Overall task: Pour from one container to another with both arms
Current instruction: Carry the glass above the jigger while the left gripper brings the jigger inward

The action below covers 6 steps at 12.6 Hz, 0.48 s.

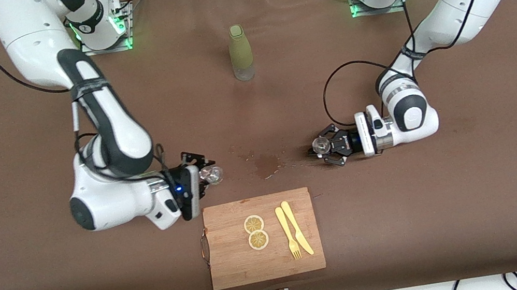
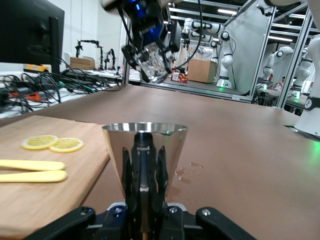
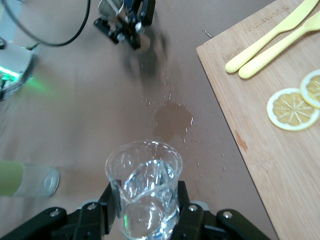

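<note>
Glass tumbler [image 3: 144, 187] clamped in right end effector [image 1: 200, 175], over brown surface [image 1: 405, 204]. Steel cup [image 2: 145, 150] clamped in left end effector [image 1: 324, 147], low beside wet spill [image 1: 267, 164]. Align rims over spill zone; tilt slowly.

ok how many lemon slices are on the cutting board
2. Both lie on the cutting board: one lemon slice, and a second lemon slice touching it, nearer the front camera. The yellow fork and knife lie beside them. Nothing looks hidden.
</note>
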### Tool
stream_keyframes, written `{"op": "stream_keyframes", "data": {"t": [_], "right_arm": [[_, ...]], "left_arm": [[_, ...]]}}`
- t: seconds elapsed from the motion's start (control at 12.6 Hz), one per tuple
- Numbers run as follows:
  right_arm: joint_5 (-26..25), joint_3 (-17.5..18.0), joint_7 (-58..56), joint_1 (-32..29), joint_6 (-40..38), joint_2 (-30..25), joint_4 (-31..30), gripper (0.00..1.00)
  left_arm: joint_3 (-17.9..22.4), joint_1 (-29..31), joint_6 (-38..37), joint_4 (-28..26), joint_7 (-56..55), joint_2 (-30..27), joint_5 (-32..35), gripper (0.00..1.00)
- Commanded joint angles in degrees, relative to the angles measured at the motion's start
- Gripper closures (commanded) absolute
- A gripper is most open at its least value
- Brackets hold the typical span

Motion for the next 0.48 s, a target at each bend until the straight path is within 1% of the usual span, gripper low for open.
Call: {"op": "stream_keyframes", "data": {"t": [0.0,0.24,0.4], "right_arm": [[-2.7,-0.6,5.1,3.1,2.1,-0.4,0.6,0.86],[-6.1,-0.6,10.1,6.5,4.0,-0.4,1.1,0.86],[-9.4,-0.6,13.9,8.8,5.7,-0.4,1.1,0.86]], "left_arm": [[-0.5,-3.9,3.6,4.1,0.2,3.2,-3.2,1.00],[-3.2,-5.7,8.1,5.6,0.7,4.7,-6.0,1.00],[-3.5,-6.6,9.7,6.0,0.7,4.9,-6.9,1.00]]}}
